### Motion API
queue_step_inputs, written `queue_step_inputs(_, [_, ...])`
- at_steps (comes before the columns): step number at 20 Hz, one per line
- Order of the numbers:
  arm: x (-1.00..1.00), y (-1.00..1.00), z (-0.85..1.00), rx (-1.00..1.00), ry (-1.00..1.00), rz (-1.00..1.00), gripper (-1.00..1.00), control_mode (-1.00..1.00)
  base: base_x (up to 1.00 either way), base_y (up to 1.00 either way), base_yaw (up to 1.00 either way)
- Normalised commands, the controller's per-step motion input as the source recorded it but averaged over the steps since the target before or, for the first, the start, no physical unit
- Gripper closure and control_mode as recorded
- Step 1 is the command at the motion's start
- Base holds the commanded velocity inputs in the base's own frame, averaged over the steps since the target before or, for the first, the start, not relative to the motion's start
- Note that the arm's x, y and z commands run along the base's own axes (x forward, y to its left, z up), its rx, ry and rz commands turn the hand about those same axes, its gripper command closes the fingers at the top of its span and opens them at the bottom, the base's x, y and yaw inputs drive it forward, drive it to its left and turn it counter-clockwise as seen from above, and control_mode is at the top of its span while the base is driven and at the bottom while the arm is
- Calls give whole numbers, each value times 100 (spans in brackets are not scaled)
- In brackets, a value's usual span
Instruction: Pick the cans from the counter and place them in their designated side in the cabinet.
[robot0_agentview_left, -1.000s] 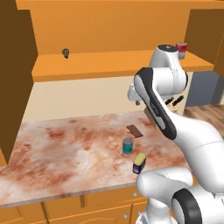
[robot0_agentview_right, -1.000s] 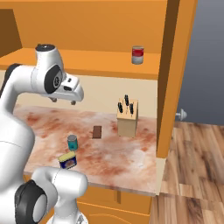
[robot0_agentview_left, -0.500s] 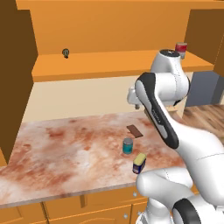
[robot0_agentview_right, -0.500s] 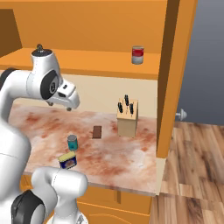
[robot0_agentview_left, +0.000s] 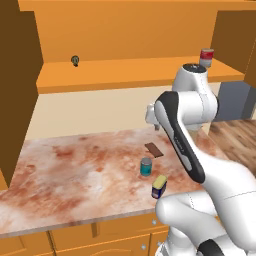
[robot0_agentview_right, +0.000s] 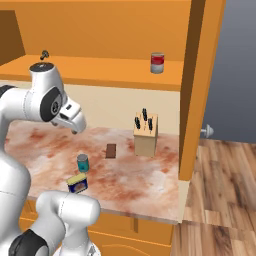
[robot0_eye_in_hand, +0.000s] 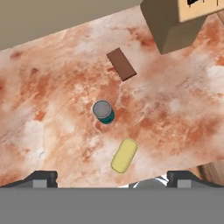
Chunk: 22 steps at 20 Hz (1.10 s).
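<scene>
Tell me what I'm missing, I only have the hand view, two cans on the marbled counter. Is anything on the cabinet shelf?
Observer: Yes, a red-and-grey can stands near the shelf's right end.
Operator: Anything else up there?
Observer: A small dark object sits toward the left; too small to identify.
Operator: What's the box at my picture's top edge?
Observer: A wooden knife block with dark handles, upright on the counter right of the teal can.

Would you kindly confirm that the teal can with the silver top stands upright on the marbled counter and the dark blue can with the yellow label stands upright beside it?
Yes: the dark blue can with the yellow label stands upright, as the base views show. The teal can with the silver top does stand upright on the marbled counter, close beside it.
</scene>
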Motion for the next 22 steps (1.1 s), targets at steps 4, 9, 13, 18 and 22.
queue_step_inputs(4, [-9,1,-18,4,1,-7,-100,-100,0,0,0])
queue_step_inputs(9, [-5,1,-20,6,2,-5,-100,-100,0,0,0])
queue_step_inputs(13, [-4,1,-23,3,1,-5,-100,-100,0,0,0])
queue_step_inputs(18, [-1,0,-25,2,2,-6,-100,-100,0,0,0])
queue_step_inputs(22, [-1,0,-26,2,3,-6,-100,-100,0,0,0])
